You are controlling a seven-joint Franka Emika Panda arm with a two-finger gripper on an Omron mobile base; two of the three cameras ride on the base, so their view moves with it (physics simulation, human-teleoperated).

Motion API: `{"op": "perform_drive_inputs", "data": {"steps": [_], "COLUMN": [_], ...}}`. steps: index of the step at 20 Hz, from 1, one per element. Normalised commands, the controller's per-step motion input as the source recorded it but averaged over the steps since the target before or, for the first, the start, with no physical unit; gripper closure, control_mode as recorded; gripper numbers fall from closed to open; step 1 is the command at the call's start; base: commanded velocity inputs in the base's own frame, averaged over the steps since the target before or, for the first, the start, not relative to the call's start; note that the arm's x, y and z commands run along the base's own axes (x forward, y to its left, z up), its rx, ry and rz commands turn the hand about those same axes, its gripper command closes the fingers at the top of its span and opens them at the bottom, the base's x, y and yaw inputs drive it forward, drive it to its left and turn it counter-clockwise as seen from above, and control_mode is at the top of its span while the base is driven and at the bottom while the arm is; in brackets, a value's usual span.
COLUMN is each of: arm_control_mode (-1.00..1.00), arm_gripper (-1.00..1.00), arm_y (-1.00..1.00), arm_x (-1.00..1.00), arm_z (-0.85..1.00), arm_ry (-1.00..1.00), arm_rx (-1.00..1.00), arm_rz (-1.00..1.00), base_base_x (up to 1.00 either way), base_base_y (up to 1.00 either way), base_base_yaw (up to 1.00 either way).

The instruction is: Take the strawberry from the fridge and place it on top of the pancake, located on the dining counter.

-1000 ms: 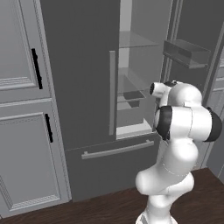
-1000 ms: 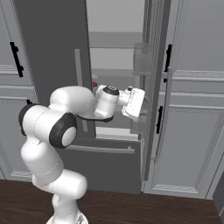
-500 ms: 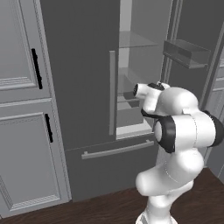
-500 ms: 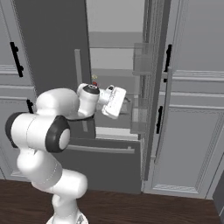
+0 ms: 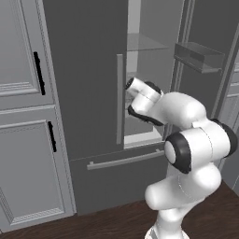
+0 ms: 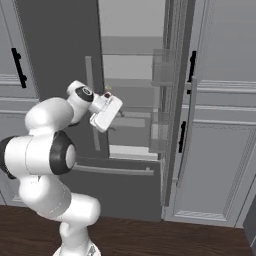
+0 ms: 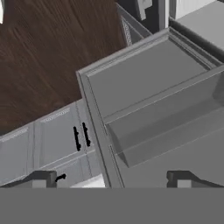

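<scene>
We're parked in front of the tall dark grey fridge (image 5: pixel 88 70) with its right upper door swung open, light grey shelves showing inside. Our two-finger gripper (image 7: pixel 109 177) sits at the opening, tips spread wide apart with nothing between them, looking across a clear door bin (image 7: pixel 166 127). The tiny red strawberry is just visible inside the fridge. Light grey panelled cabinets (image 5: pixel 23 140) stand just beside the fridge.
</scene>
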Motion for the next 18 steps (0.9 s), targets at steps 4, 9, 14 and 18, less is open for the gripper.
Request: {"op": "perform_drive_inputs", "data": {"steps": [4, 9, 14, 18], "arm_control_mode": [-1.00, -1.00, -1.00, -1.00], "arm_gripper": [-1.00, -1.00, -1.00, -1.00], "arm_y": [1.00, 0.74, 0.52, 0.07], "arm_x": [-0.11, -0.01, -0.15, 0.16], "arm_z": [-0.01, -0.03, 0.11, 0.23], "arm_ry": [-0.33, -0.52, -0.75, -0.76], "arm_rx": [0.46, 0.52, 0.44, 0.56], "arm_rz": [-0.12, -0.29, -0.43, -0.58], "base_base_x": [0.00, 0.00, 0.00, 0.00], "base_base_y": [0.00, 0.00, 0.00, 0.00], "base_base_yaw": [0.00, 0.00, 0.00, 0.00]}}
